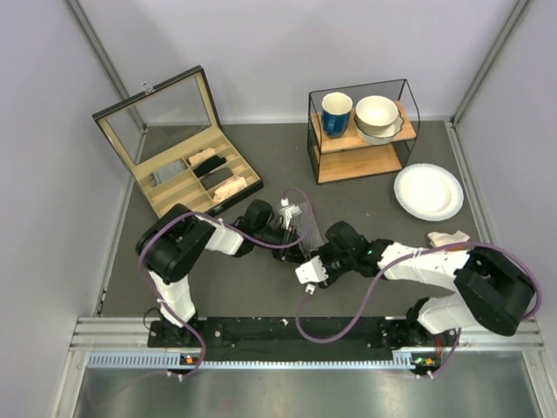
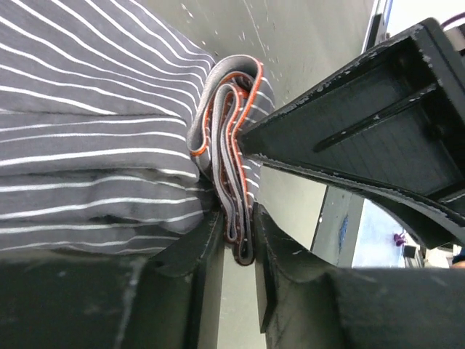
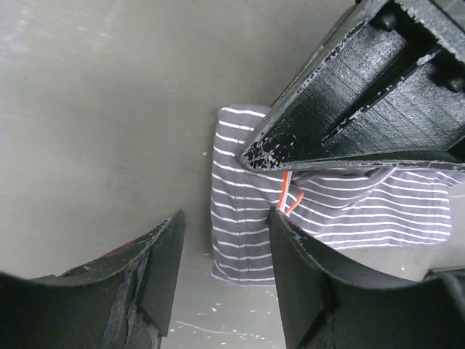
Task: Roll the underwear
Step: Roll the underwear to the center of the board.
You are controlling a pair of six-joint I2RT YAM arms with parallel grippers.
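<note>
Rolling seems just begun: the grey white-striped cloth underwear (image 2: 94, 109) lies on the grey table (image 3: 109, 109), its orange-trimmed bunched edge clamped by the left end effector (image 2: 236, 240), while the right end effector (image 3: 225, 247), jaws apart and empty, should next steady the roll

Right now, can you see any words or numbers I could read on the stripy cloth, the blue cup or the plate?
None: no words, numbers, labels or signs can be read in any view.
The grey white-striped cloth underwear shows only stripes and an orange trim.
The blue ceramic mug and the white round plate look plain.
</note>
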